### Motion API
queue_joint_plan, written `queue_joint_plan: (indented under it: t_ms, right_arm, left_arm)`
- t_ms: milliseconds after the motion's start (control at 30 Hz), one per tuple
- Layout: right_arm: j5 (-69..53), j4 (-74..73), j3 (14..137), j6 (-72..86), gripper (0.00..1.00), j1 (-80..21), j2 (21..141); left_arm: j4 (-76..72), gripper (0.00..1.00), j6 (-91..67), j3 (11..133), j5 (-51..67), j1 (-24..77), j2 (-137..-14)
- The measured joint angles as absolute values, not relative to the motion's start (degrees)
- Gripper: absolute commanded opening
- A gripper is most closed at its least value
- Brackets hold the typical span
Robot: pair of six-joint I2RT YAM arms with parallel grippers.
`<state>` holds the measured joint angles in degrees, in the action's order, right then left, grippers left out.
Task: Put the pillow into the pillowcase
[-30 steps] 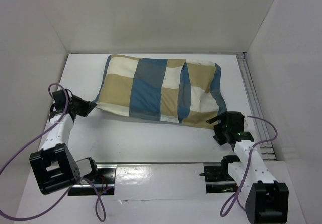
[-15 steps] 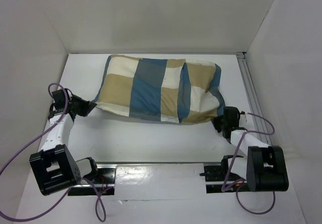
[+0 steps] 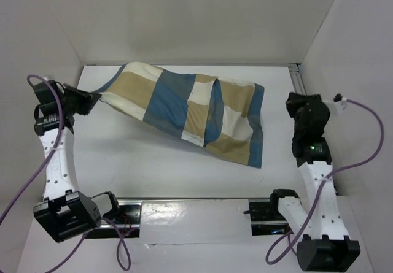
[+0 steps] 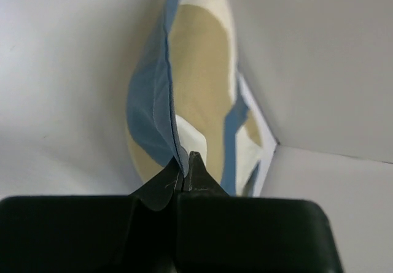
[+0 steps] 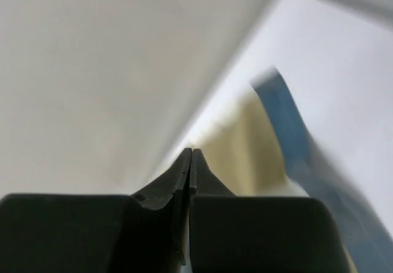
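Note:
The blue, tan and cream checked pillowcase (image 3: 184,107) stretches slantwise across the table, bulging, its left corner lifted. My left gripper (image 3: 92,95) is raised at the far left and shut on that blue-edged corner (image 4: 175,144); the fabric hangs away from the pinched jaws (image 4: 186,162). The pillowcase's right end (image 3: 255,138) droops to the table. My right gripper (image 3: 293,104) is held high to the right of it, apart from the cloth. Its jaws (image 5: 191,153) are shut with nothing between them, and the pillowcase (image 5: 288,144) is blurred beyond. The pillow is hidden.
White walls close in the table at the back and both sides. A metal rail (image 3: 302,86) runs along the right edge, and the arms' mounting rail (image 3: 184,207) lies across the front.
My left arm lifted its corner up and back to the left, stretching and tilting the pillowcase. The right gripper shut at the right corner, then rose away without the fabric.

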<state>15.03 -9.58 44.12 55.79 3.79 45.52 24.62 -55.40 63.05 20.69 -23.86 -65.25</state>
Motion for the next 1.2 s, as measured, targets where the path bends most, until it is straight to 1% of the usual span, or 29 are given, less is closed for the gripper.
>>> queue_joint_plan:
  t_ms: [100, 167, 200, 267, 300, 333, 400, 433, 467, 500, 567, 667, 800, 900, 967, 1100, 1200]
  right_arm:
    - [14.5, -10.9, 54.8, 51.4, 0.00, 3.8, 45.1]
    - [11.3, -11.1, 58.1, 48.7, 0.00, 3.8, 45.3]
    - [9.1, -11.2, 58.6, 47.5, 0.06, 3.8, 45.6]
    - [2.5, -12.2, 57.7, 44.5, 0.33, 3.8, 47.9]
    - [-1.5, -13.2, 56.2, 41.6, 0.53, 3.8, 49.9]
    - [-3.0, -14.2, 54.1, 41.2, 0.60, 3.8, 51.9]
    - [-6.0, -17.9, 48.7, 38.4, 0.68, 3.4, 55.9]
    - [-6.7, -20.0, 45.1, 37.5, 0.81, 3.3, 57.2]
    - [-7.0, -23.5, 41.4, 36.8, 0.87, 3.1, 57.4]
    - [-6.9, -26.6, 38.5, 36.2, 0.90, 2.9, 56.5]
    - [-6.8, -32.1, 34.5, 35.2, 0.98, 2.6, 52.9]
    - [-6.6, -35.7, 34.9, 34.6, 1.00, 1.1, 48.9]
    - [-6.5, -35.6, 35.6, 36.2, 0.98, -1.2, 49.3]
    - [-6.9, -35.1, 33.3, 38.7, 0.96, -1.8, 49.7]
    - [-7.6, -34.3, 30.8, 40.2, 0.96, -1.8, 50.1]
    - [-9.7, -30.8, 26.5, 41.8, 0.94, -2.8, 55.2]
    - [-11.6, -27.5, 25.7, 42.6, 0.93, -4.8, 60.0]
  left_arm:
    - [26.2, 0.00, -55.3, 71.2, 22.1, -24.4, -65.1]
    - [26.3, 0.00, -55.2, 74.9, 23.0, -24.6, -64.8]
    - [26.1, 0.00, -55.2, 75.7, 23.3, -24.7, -64.4]
    - [26.2, 0.00, -55.2, 75.9, 23.8, -24.7, -63.4]
    - [26.3, 0.00, -55.0, 75.2, 23.9, -24.7, -63.0]
    - [26.5, 0.00, -54.6, 74.5, 23.9, -24.7, -62.7]
    - [27.0, 0.00, -54.2, 72.3, 23.7, -24.7, -62.2]
    - [27.2, 0.00, -54.0, 70.8, 23.5, -24.7, -62.0]
    - [27.6, 0.00, -53.9, 70.0, 23.3, -24.7, -62.0]
    - [28.3, 0.00, -53.9, 69.1, 22.9, -24.6, -62.0]
    - [29.2, 0.00, -53.6, 68.0, 22.4, -24.6, -62.0]
    - [29.8, 0.00, -52.8, 67.7, 21.9, -24.0, -62.0]
    - [29.6, 0.00, -52.6, 67.7, 21.6, -23.4, -62.0]
    - [29.5, 0.00, -52.6, 67.7, 21.0, -23.4, -62.0]
    - [29.5, 0.00, -52.6, 67.7, 20.8, -23.4, -62.0]
    - [29.4, 0.00, -52.5, 67.5, 20.4, -22.9, -62.0]
    - [29.3, 0.00, -52.4, 67.5, 20.3, -22.8, -62.0]
